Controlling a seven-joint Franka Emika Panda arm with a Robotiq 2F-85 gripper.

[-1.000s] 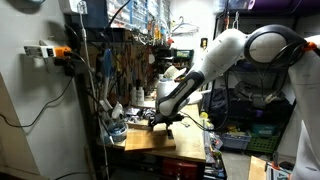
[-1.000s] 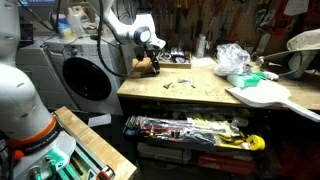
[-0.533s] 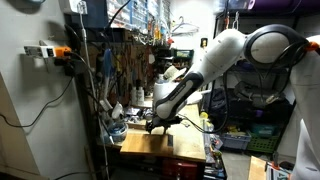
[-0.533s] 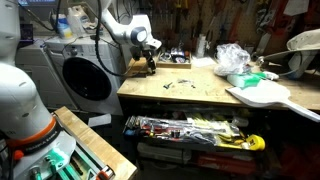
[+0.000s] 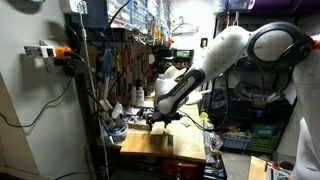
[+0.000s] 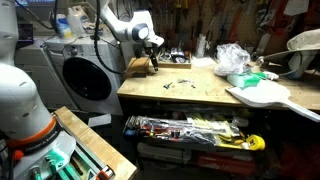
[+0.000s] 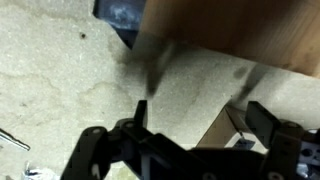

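My gripper [image 7: 200, 122] hangs low over the pale worktop, jaws wide apart and holding nothing. One finger [image 7: 140, 112] shows on the left and the other on the right. A brown wooden corner [image 7: 222, 132] lies between them, close to the right finger. A wooden board [image 7: 250, 30] fills the upper right of the wrist view. In both exterior views the gripper [image 6: 152, 63] [image 5: 155, 122] is at the end of the workbench, next to a wooden block [image 6: 137, 66].
The workbench [image 6: 200, 92] carries small metal parts [image 6: 178, 84], a crumpled plastic bag [image 6: 232, 57] and a white flat shape [image 6: 262, 95]. An open drawer of tools [image 6: 190, 130] sits below. A washing machine [image 6: 85, 75] stands beside the bench. A tool wall [image 5: 125, 60] is behind.
The gripper has risen a little beside the wooden block and stayed low. The jaws stay open.
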